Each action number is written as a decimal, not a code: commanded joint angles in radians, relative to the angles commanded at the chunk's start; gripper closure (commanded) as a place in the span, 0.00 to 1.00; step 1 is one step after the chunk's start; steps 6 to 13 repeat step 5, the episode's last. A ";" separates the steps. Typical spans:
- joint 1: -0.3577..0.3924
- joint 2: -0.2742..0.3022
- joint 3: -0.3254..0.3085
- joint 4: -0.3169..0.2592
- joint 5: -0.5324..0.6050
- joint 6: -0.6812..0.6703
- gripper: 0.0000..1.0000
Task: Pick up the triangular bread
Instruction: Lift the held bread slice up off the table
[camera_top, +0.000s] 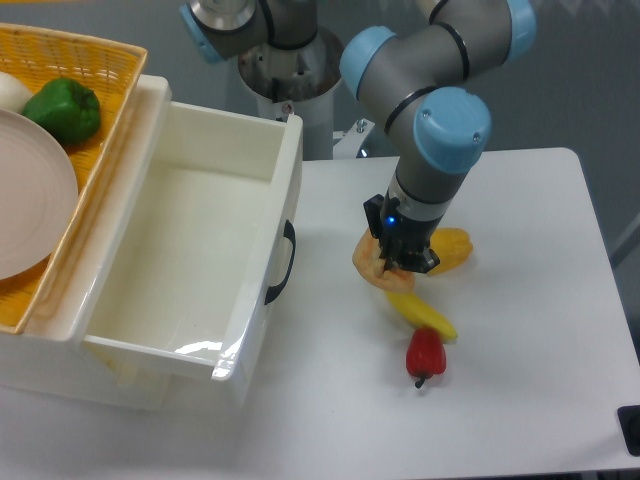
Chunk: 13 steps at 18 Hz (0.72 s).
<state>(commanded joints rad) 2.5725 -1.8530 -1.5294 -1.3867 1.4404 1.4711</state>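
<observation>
End effector (392, 266) pinching the triangular bread (368, 264), fingers closed against its right side; the bread appears lifted clear of the white bench (520, 210), tilted, tan-orange edge showing left of the wrist. Directly below it lies the banana (422, 312), with the red pepper (425, 352) just beyond its lower end. A yellow-orange pepper (452, 250) sits just right of the wrist. Open white drawer (190, 250) stands to the left; behind it, a yellow basket (90, 60) with a green pepper (64, 108) and a plate (30, 200).
</observation>
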 joint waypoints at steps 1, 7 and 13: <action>0.000 0.003 0.000 0.000 -0.002 0.000 0.91; 0.002 0.008 0.000 0.000 -0.003 0.000 0.91; 0.002 0.008 0.000 0.000 -0.003 0.000 0.91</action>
